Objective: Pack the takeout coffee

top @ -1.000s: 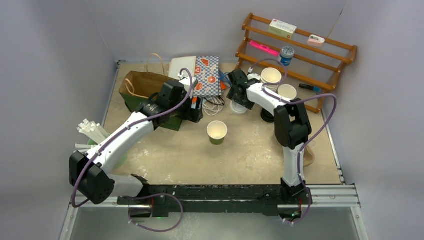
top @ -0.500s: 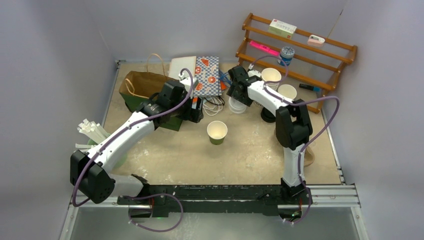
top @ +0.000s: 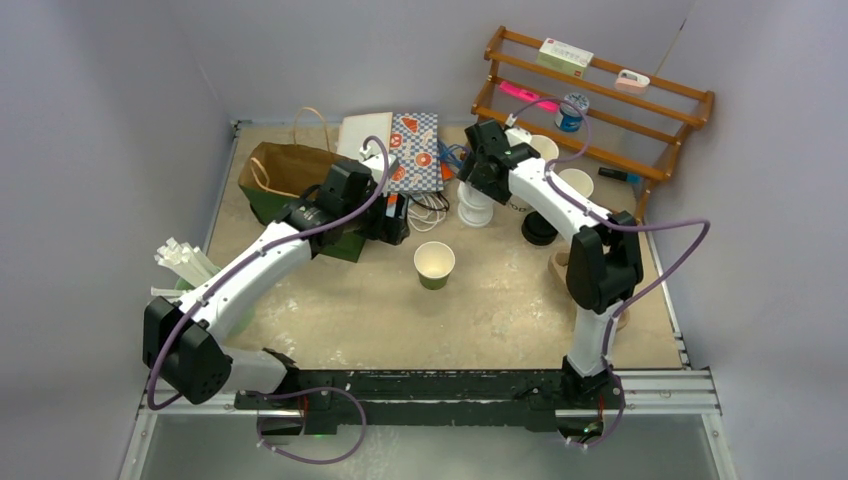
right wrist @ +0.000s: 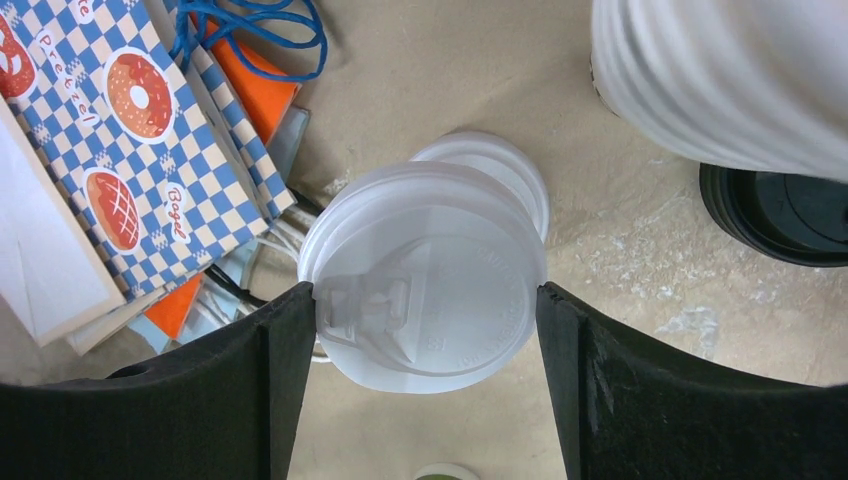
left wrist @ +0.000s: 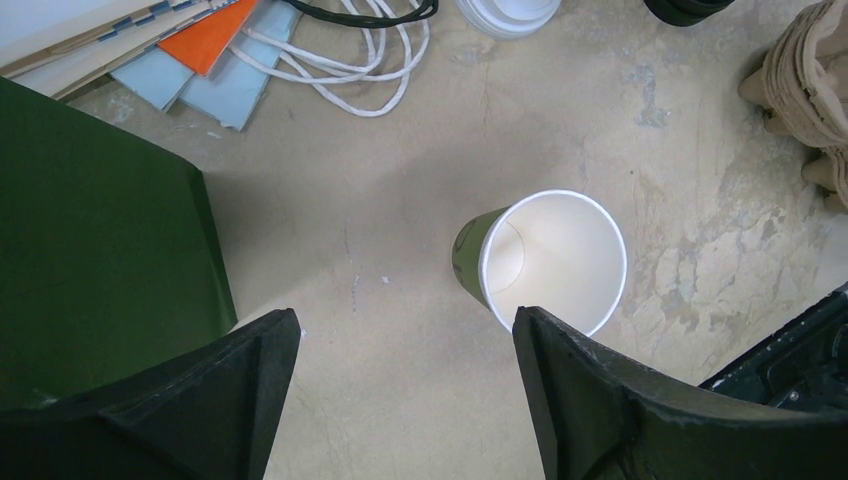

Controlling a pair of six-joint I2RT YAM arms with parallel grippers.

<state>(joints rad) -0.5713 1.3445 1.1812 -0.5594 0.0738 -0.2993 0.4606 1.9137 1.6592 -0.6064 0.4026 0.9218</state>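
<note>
The takeout coffee cup, olive green with a white inside, stands upright in the middle of the table with no lid on it; in the left wrist view the cup lies just ahead of my right fingertip. My left gripper hangs open above bare table to the cup's left, with nothing between its fingers. My right gripper is shut on a white plastic lid, both fingertips against its rim. The lid is held above the stack of white lids.
A paper bag, dark green outside and brown inside, stands at the left. A checked bagel bag and cords lie behind. White nested cups, black lids and a wooden rack stand at right, straws at far left.
My right gripper closed on the top lid and rose from the stack toward the back, its elbow swinging right. The left arm and the cup have not moved.
</note>
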